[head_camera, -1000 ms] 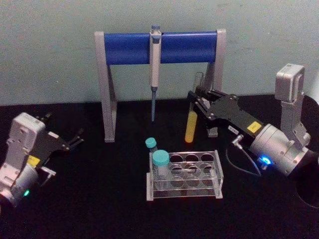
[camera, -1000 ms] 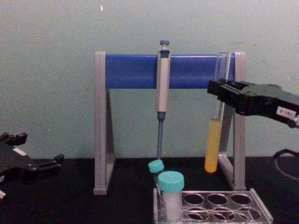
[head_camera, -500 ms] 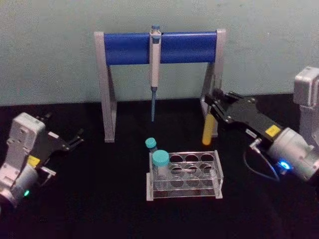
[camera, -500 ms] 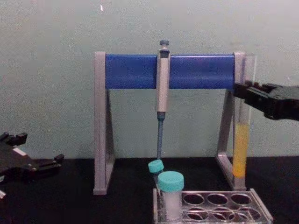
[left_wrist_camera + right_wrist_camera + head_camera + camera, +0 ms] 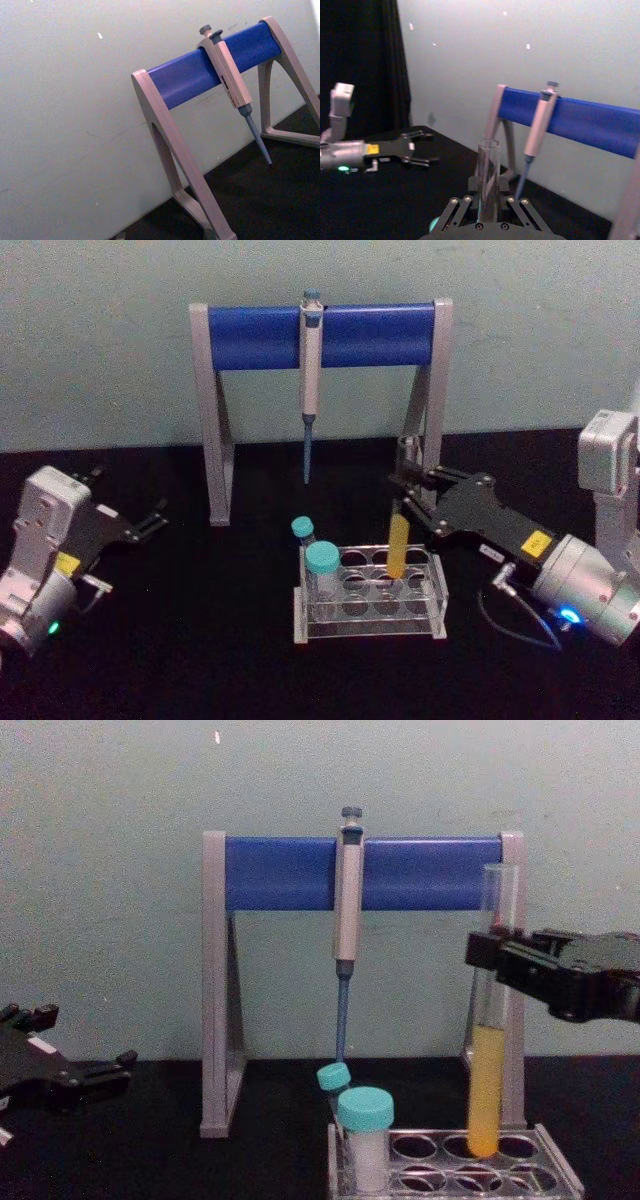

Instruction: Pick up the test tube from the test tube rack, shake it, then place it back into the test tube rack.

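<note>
Black tabletop (image 5: 200, 660) set against a pale green wall. Item one: grey-and-blue pipette stand (image 5: 250, 335) at the rear, with one pipette (image 5: 311, 360) hung from the middle of its blue bar, tip pointing down. Item two: clear plastic test tube rack (image 5: 370, 615), in front of the stand and near centre. Two teal-capped tubes (image 5: 322, 562) stand at its left end, the wider one in front and the narrower one behind it, leaning. Item three: test tube (image 5: 400, 540), long clear glass, uncapped, yellow liquid in its lower part. It stands nearly upright with its rounded lower end at the rack's rear holes, right of centre; which hole, and whether it is seated, cannot be told. Item four: right gripper (image 5: 405, 488), reaching in from the right, fingers closed on the clear upper part of the test tube above the liquid, the open mouth standing clear above them. Item five: left gripper (image 5: 128, 495), low at the table's left side, well apart from the rack, fingers spread and holding nothing.
</note>
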### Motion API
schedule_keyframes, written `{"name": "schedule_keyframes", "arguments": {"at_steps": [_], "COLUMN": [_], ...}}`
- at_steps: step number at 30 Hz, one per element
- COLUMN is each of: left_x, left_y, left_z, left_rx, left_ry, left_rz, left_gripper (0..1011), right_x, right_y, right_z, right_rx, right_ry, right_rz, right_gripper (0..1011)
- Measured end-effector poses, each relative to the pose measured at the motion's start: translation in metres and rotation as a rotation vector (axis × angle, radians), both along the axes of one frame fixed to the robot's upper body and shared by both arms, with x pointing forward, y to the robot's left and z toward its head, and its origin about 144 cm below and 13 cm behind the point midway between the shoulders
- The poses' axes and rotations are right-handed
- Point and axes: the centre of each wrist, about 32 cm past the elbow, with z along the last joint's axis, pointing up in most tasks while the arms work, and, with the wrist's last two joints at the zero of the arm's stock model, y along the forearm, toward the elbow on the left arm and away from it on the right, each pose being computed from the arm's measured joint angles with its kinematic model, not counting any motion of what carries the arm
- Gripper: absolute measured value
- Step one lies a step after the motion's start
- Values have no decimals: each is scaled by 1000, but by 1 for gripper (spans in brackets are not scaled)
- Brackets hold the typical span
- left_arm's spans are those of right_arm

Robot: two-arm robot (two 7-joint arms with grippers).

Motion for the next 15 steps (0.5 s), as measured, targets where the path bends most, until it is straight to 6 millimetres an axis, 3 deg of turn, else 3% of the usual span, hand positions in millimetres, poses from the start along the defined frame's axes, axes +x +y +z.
{"name": "schedule_keyframes", "arguments": {"at_steps": [15], "left_x": [0], "left_y": [0], "left_z": [0], "left_rx": [0], "left_ry": [0], "left_rz": [0], "left_gripper": [1001], "right_x": [38], "right_y": [21], "right_z": [-4], "right_rx": [58], "right_ry": [-30], "right_rz": [13], "right_gripper": [229]}}
